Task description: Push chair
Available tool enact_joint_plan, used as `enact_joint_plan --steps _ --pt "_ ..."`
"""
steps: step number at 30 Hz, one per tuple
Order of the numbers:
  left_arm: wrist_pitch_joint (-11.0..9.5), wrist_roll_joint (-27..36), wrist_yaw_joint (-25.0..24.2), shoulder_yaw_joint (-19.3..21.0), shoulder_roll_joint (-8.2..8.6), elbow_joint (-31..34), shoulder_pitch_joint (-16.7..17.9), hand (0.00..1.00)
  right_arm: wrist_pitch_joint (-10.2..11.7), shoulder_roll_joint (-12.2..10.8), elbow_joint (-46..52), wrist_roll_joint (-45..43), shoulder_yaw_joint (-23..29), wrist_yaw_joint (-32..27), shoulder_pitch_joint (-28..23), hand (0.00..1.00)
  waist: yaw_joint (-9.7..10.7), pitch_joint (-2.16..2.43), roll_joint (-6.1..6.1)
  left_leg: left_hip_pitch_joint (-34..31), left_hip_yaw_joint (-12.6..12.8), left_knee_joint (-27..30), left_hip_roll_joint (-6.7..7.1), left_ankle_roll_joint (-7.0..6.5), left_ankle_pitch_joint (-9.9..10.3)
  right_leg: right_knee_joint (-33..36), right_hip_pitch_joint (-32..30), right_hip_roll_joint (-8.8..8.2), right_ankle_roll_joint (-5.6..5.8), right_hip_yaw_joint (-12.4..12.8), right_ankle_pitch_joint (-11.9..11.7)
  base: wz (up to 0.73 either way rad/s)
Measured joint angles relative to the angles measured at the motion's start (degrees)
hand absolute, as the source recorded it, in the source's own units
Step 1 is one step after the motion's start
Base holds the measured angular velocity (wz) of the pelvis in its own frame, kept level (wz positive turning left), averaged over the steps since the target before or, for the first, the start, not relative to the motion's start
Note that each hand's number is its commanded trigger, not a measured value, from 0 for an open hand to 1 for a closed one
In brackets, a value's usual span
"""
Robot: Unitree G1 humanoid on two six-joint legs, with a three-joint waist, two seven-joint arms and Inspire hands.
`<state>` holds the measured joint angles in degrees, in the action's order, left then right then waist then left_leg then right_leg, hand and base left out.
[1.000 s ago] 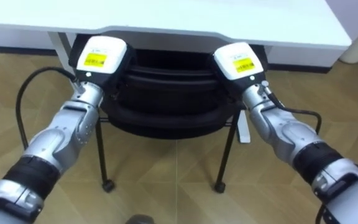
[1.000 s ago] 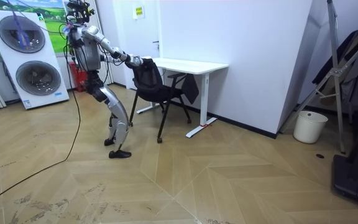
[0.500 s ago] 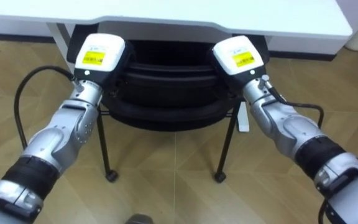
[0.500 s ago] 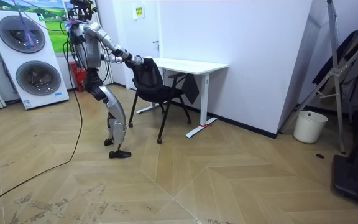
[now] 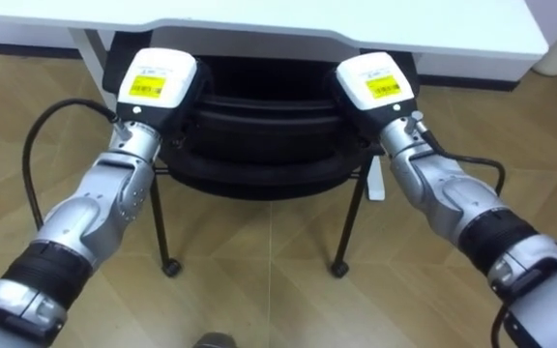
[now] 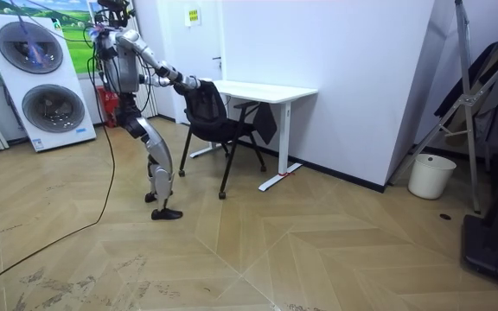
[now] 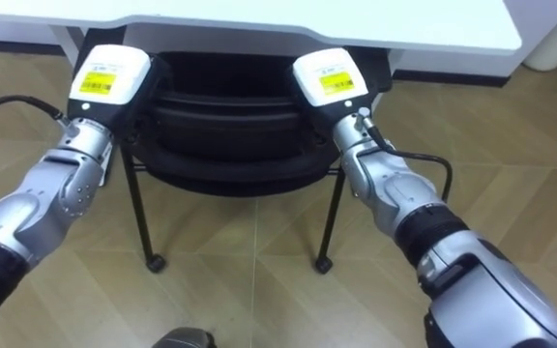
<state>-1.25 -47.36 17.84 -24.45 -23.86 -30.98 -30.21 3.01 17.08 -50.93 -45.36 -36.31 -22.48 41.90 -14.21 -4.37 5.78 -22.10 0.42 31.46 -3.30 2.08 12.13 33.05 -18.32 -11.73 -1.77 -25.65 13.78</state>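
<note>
A black chair on thin legs with small casters stands with its front under the white desk. My left hand rests on the left end of the backrest's top, and my right hand on the right end. Each hand shows its white back with a yellow label, while the fingers are hidden past the backrest, under the desk's edge. In the room view I stand behind the chair, leaning forward with both arms stretched out to it.
The desk's white leg stands just left of the chair. In the room view two stacked washing machines are behind me, a white bin stands by the wall, and a clothes rack is at the room view's right.
My body has come more upright and a little nearer the chair, and the head camera has shifted with it. Both hands stay on the backrest; the chair has barely moved.
</note>
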Motion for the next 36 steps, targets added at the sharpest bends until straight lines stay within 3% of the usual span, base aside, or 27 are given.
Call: enact_joint_plan --steps 6,14,17,19,21,23,25,26,27,29,31,32,35,36 --pt "0.4 1.0 -0.9 1.7 3.05 -1.6 -0.8 0.00 -0.4 -0.3 -1.1 2.9 0.1 1.4 0.0 0.00 0.0 -0.06 -0.03 1.9 0.6 -2.7 0.12 -0.61 -1.4 -3.4 2.0 0.66 0.45 -0.2 -2.0 -0.01" --pt "0.4 1.6 -0.7 2.5 3.08 -0.9 -1.1 0.00 1.2 -0.3 0.1 2.3 3.9 4.2 0.1 0.00 1.4 -0.05 -0.33 1.7 0.9 -4.3 -0.27 -1.26 -2.5 -7.9 2.9 1.95 0.91 -0.4 -4.8 0.00" --pt "1.4 1.3 -2.5 2.6 2.64 0.7 -1.1 0.00 1.2 0.1 2.0 2.5 6.0 7.0 0.1 0.00 2.2 0.10 -0.57 1.6 1.0 -4.2 -0.28 -1.83 -2.7 -9.4 3.4 2.41 0.91 -0.3 -6.3 -0.03" --pt "1.8 -0.9 -4.0 2.6 1.24 2.1 -1.1 0.00 1.7 1.5 5.3 1.8 7.5 8.9 0.1 0.00 3.3 0.20 -0.62 1.6 1.3 -4.1 -0.20 -2.20 -2.9 -10.1 3.6 2.71 0.85 0.4 -7.3 -0.03" --pt "2.5 -1.1 -5.2 2.5 -0.26 3.3 -1.1 0.00 2.9 5.8 10.2 1.8 8.9 10.4 0.1 0.00 4.7 0.28 -0.73 2.5 1.6 -4.8 -0.06 -2.73 -3.3 -12.0 4.7 3.50 1.45 2.1 -8.6 -0.03" --pt "3.2 -2.1 -5.8 2.8 -1.01 5.2 -1.1 0.00 2.4 8.6 12.0 1.5 9.0 11.0 0.1 0.00 5.3 0.38 -0.85 3.2 2.1 -5.0 -0.06 -2.99 -3.3 -13.4 5.4 3.95 1.81 3.5 -9.5 -0.09" --pt "3.3 -3.6 -7.8 2.8 -2.83 8.0 -1.1 0.00 2.4 11.7 16.9 0.9 9.7 11.9 0.1 0.00 6.5 0.41 -0.88 3.5 2.5 -5.5 0.03 -3.42 -3.6 -13.4 5.5 3.82 2.12 4.6 -9.8 -0.07" --pt "3.5 -5.0 -8.8 3.3 -3.83 8.7 -1.1 0.00 2.9 14.4 21.9 0.9 12.2 11.8 0.1 0.00 6.6 0.50 -0.93 3.8 3.1 -5.7 0.13 -3.50 -3.7 -13.7 5.5 3.90 2.23 5.3 -10.1 -0.19" --pt "3.5 -6.8 -10.9 3.9 -5.37 11.4 -1.1 0.00 2.9 17.1 26.6 1.1 17.2 10.5 0.5 0.00 6.4 0.73 -1.09 3.7 3.3 -5.8 0.11 -3.54 -3.7 -14.9 5.7 4.33 2.38 5.5 -10.7 -0.21" --pt "2.8 -6.7 -12.4 3.9 -6.54 11.7 -1.0 0.00 1.7 19.0 28.4 3.9 22.6 5.4 3.4 0.00 6.7 1.18 -1.43 5.3 3.2 -6.5 -0.10 -3.54 -3.7 -17.7 8.1 5.17 2.59 5.6 -11.7 -0.01" --pt "2.6 -6.9 -13.2 3.9 -6.80 13.1 -0.9 0.00 0.6 19.6 28.5 6.1 27.2 1.0 4.0 0.00 7.3 2.88 -1.36 6.7 2.5 -7.0 -0.07 -3.57 -3.5 -20.2 10.8 5.80 2.86 5.4 -12.2 0.22" --pt "2.2 -6.8 -12.7 4.6 -8.13 16.9 -1.1 0.00 0.5 20.8 29.2 6.6 29.8 -0.6 4.1 0.00 7.5 3.81 -1.30 7.2 2.1 -7.1 0.06 -3.58 -3.3 -20.6 11.5 5.86 2.96 5.5 -12.2 0.17" --pt "0.7 -3.1 -4.9 12.8 -9.14 23.3 -2.0 0.00 0.8 24.1 32.1 8.5 31.3 -5.0 4.0 0.00 8.3 4.68 -2.08 10.9 3.0 -8.9 0.38 -3.75 -3.2 -21.2 14.2 5.72 3.64 7.4 -11.8 -0.08" --pt "0.5 -1.5 -2.4 15.9 -9.91 23.6 -2.4 0.00 0.8 24.1 32.4 9.8 31.3 -6.4 3.8 0.00 9.0 4.87 -2.34 13.0 3.4 -10.3 1.01 -3.72 -3.2 -21.4 15.7 5.56 4.25 8.0 -11.2 -0.23"
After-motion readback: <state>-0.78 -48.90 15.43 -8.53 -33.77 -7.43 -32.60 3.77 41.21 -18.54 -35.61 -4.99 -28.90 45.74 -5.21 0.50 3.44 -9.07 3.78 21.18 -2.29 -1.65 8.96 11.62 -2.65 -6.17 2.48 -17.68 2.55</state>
